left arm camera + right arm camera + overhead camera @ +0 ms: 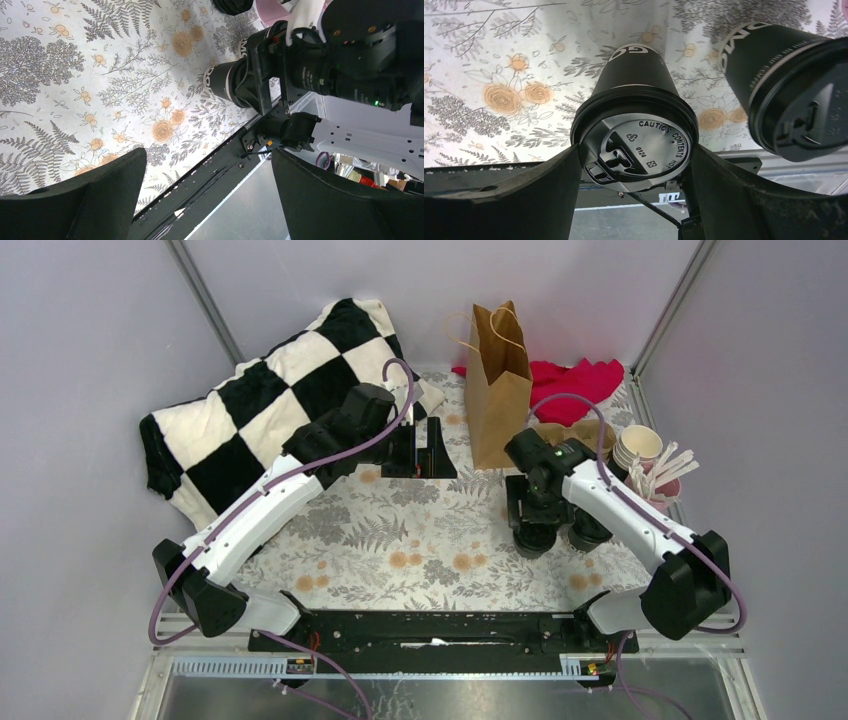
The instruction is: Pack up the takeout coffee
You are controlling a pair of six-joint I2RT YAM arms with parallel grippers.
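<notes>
Overhead view of a table (400, 540) covered in a floral cloth, with two robot arms reaching in from the near edge. The right hand (635, 155) was lowered over a black lidded coffee cup (634, 115) standing on the right side of the table, in front of a brown paper bag (498, 390). Its two fingers (539, 195) pressed against opposite sides of the lid's rim, gripping the cup while it stood on the cloth. A second coffee cup (789, 85) stood just beside it, to the right, touched by neither hand. The left hand (207, 165) hung over the middle of the table, left of the bag, fingers spread wide and holding nothing. The bag stood upright at the back. A black-and-white checked blanket (260, 410) lay at the back left and a red cloth (575, 380) behind the bag. Stacked white paper cups (637, 445) and a pink cup of wooden stirrers (665, 480) sat at the right edge.
</notes>
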